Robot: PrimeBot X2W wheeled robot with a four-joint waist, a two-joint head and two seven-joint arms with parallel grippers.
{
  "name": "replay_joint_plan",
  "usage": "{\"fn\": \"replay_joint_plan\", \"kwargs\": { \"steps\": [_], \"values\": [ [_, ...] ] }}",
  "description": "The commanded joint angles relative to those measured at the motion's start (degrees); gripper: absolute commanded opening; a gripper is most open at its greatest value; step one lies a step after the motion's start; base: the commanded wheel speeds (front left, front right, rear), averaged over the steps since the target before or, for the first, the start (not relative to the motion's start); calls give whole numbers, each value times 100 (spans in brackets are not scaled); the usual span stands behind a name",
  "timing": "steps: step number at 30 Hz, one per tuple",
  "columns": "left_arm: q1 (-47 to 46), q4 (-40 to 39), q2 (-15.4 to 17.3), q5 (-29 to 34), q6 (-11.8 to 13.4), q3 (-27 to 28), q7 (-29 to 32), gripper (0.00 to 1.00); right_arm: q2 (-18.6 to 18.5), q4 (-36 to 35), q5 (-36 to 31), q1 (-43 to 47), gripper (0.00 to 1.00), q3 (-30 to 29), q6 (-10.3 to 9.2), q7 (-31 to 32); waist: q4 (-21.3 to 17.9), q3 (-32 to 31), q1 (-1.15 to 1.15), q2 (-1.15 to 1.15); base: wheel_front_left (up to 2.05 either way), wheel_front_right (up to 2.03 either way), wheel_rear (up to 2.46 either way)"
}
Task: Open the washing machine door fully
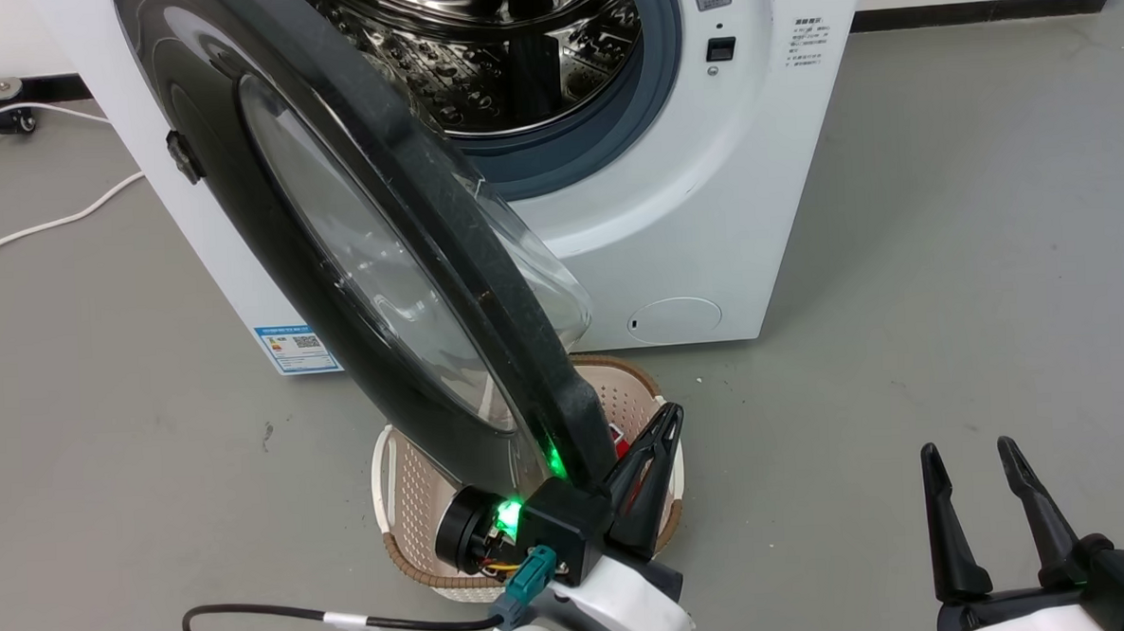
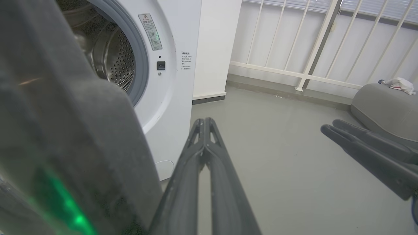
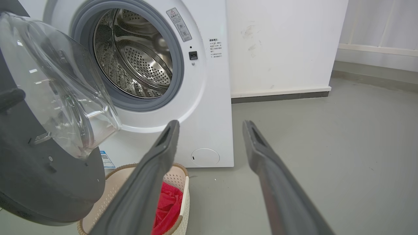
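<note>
1. Writing on the machine (image 1: 709,214) comes in three places. One grey sticker (image 3: 179,24) with a red warning triangle sits at the upper right of the drum (image 3: 137,55) mouth. One block of tiny dark print (image 1: 806,44) lies further right. One blue-and-white label (image 1: 296,348) with a QR code is at the lower left corner of the front. All the lettering is too small to read.
2. One white tag (image 1: 353,623) wraps the black cable (image 1: 252,613) at the bottom of the head view; no writing can be made out on it.
3. One door (image 1: 360,258), black-rimmed with a clear glass bowl, stands swung out from the frame-left side of the machine. In the head view it runs from the upper left down to the lower centre, its lower rim above the basket (image 1: 411,559). The drum mouth is uncovered.
4. One basket, pale with a brown rim, sits on the floor in front of the machine, and one red cloth (image 3: 168,202) lies in it.
5. Two grippers show, each with two dark fingers.
6. The left gripper (image 1: 669,415), at the lower centre of the head view, has its fingers pressed together with nothing between them. They lie just beside the door's lower rim, on the glass-bowl side. Whether they touch the rim cannot be told. One green light (image 1: 506,517) glows at its wrist.
7. The right gripper (image 1: 966,451), at the lower right, is well apart from the door. Its fingers are spread, hold nothing and point up the frame.
</note>
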Motion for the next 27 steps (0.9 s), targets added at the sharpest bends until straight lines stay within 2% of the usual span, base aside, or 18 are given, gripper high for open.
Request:
{"fn": "replay_joint_plan", "kwargs": {
  "steps": [1,12,27],
  "values": [
    [45,68,79,-36,76,79,-14,0,14,12,32,-57,100,13,-2,-10,10,-4,0,0,0,0,0],
    [479,-377,500,-47,408,328,-30,0,14,8,-5,-10,100,2,-2,-10,159,8,0,0,0,0,0],
    [1256,-1590,916,12,942,487,183,0,14,19,-60,-8,100,-20,-2,33,789,36,0,0,0,0,0]
  ]
}}
